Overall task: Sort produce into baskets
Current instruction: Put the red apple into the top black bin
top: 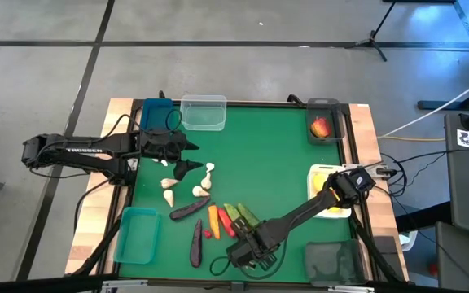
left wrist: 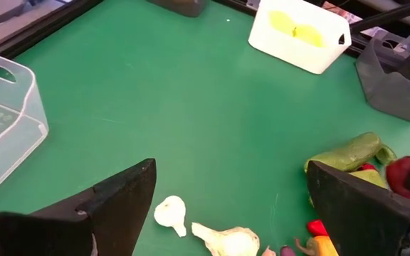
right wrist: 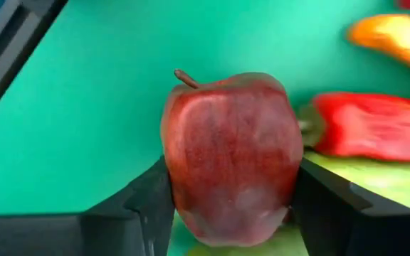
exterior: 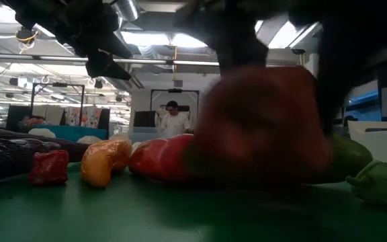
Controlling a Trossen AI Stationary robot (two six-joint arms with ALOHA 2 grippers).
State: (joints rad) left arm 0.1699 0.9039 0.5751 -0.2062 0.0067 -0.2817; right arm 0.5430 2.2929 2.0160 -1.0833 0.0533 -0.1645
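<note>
A red apple [right wrist: 230, 153] with a brown stem sits between the fingers of my right gripper [right wrist: 230, 174], which is shut on it near the table's front, right of centre [top: 247, 248]. The arm hides the apple in the high view. Beside it lie a red pepper [right wrist: 376, 128], an orange pepper and green cucumbers [top: 241, 216]. My left gripper [top: 190, 157] hangs open above the mat at the left, over the white garlic [left wrist: 171, 213], touching nothing. My right gripper pinches the red apple between its two fingers, one on each of two opposite sides of its body [right wrist: 173, 178]. The fingers come from above, pointing steeply down. The stem [right wrist: 185, 77] slants out sideways. I cannot tell whether the apple is clear of the mat.
Baskets ring the green mat: blue [top: 155, 112] and clear [top: 203, 111] at the back, a dark one holding an apple [top: 332, 106], white with lemons [top: 316, 175], teal [top: 137, 234], another dark one [top: 332, 260]. Eggplants [top: 190, 209] lie mid-table. A person stands in the room beyond [exterior: 173, 121].
</note>
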